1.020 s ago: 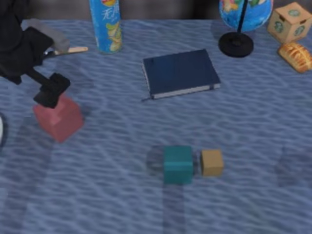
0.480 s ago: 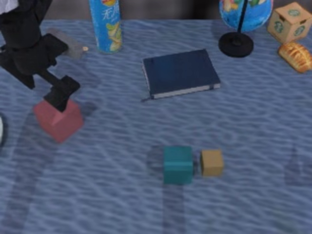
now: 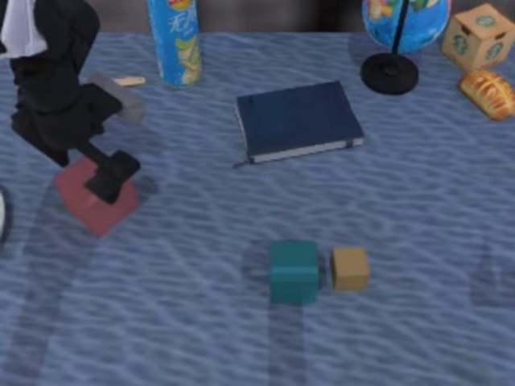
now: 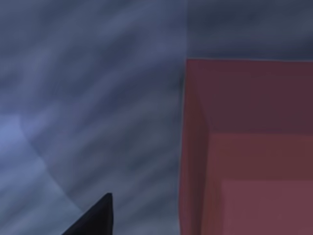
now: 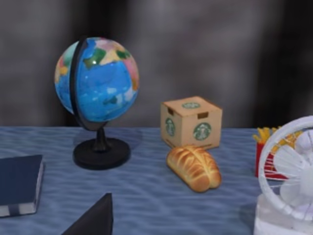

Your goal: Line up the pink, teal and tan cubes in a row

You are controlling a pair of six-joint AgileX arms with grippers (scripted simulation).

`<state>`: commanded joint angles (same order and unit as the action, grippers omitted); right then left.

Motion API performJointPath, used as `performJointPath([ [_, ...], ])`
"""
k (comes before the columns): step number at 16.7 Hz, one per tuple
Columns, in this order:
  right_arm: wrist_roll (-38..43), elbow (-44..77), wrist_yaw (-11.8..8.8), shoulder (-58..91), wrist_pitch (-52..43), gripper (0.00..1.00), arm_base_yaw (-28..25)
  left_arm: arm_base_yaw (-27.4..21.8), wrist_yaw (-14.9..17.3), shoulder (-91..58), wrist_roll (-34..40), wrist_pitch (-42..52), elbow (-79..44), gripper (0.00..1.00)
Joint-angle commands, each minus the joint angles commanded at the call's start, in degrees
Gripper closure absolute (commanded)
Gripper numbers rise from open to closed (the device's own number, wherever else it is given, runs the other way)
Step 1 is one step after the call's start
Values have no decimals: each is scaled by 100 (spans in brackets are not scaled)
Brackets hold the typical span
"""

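From above, the left gripper (image 3: 113, 175) is sitting over the pink cube (image 3: 90, 203) at the frame's left; whether it is clenched I cannot tell. The teal cube (image 3: 294, 271) and tan cube (image 3: 350, 268) are lying side by side at lower centre, just apart. The left wrist view is showing the pink cube (image 4: 247, 147) close up. The right wrist view is facing a globe (image 5: 96, 83) and a loaf (image 5: 194, 167); only a dark finger tip of the right gripper itself is showing.

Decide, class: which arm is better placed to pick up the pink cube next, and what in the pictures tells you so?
The left arm. Its left gripper is over the pink cube at the table's left, and its wrist view is filled by that cube. The right arm does not show in the top view.
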<state>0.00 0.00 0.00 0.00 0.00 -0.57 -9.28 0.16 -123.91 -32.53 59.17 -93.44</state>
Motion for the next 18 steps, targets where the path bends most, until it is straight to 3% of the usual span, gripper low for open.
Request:
performJointPath([
  [4, 0, 0, 0, 0, 0, 0, 0, -2, 3, -273, -5, -767, 515, 0],
  [8, 0, 0, 0, 0, 0, 0, 0, -2, 3, -297, -7, -811, 549, 0],
  [18, 0, 0, 0, 0, 0, 0, 0, -2, 3, -297, -7, -811, 549, 75],
])
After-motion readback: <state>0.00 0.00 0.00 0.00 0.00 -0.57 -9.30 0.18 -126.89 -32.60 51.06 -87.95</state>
